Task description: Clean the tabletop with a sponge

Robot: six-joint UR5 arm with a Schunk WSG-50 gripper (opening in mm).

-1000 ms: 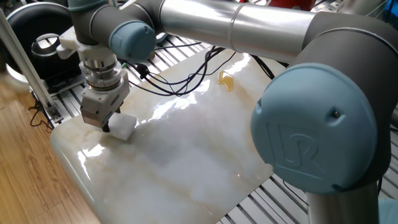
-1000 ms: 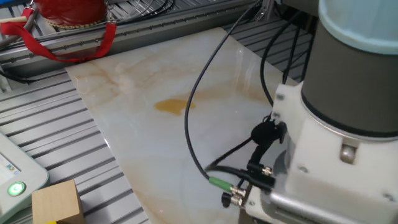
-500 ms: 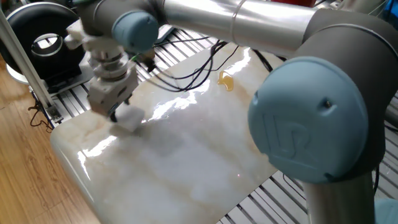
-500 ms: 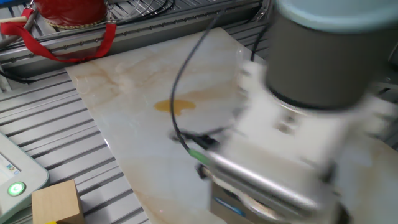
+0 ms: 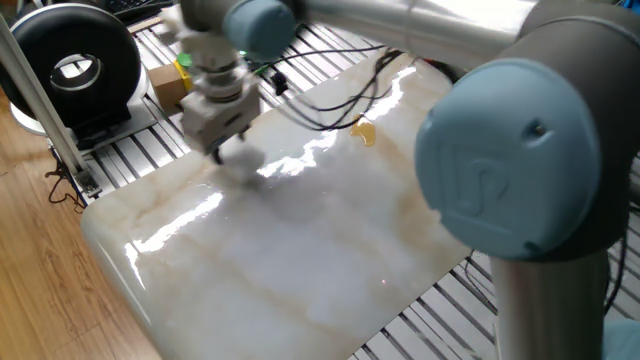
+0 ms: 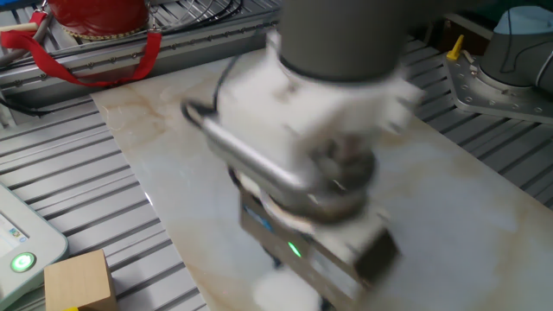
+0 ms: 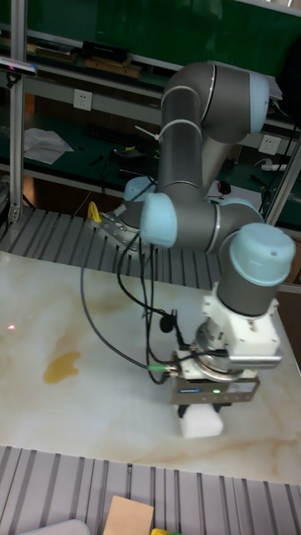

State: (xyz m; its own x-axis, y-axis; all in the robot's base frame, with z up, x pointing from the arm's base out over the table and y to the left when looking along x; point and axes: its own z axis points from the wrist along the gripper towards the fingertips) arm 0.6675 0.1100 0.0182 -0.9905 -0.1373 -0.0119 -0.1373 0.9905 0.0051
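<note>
Pressing the sponge [image 7: 201, 423] down on the tabletop [image 7: 84, 313], the gripper [image 7: 203, 410] has its fingers clamped on it, near the slab's edge and well apart from the amber stain [image 7: 62, 366].

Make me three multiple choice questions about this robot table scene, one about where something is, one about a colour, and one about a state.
1. Where is the sponge?
A. In the gripper, on the tabletop
B. On the cardboard box
C. On the wooden floor

2. What colour is the liquid stain?
A. Blue
B. Amber
C. Black

3. What state is the stain in?
A. Wiped away
C. Covered by the sponge
B. Not yet wiped, apart from the sponge

Answers: 1 A, the tall fixed view shows the white block under the gripper on the marble. 2 B, it shows amber on white marble. 3 B, bare marble lies between the puddle and the sponge.
</note>
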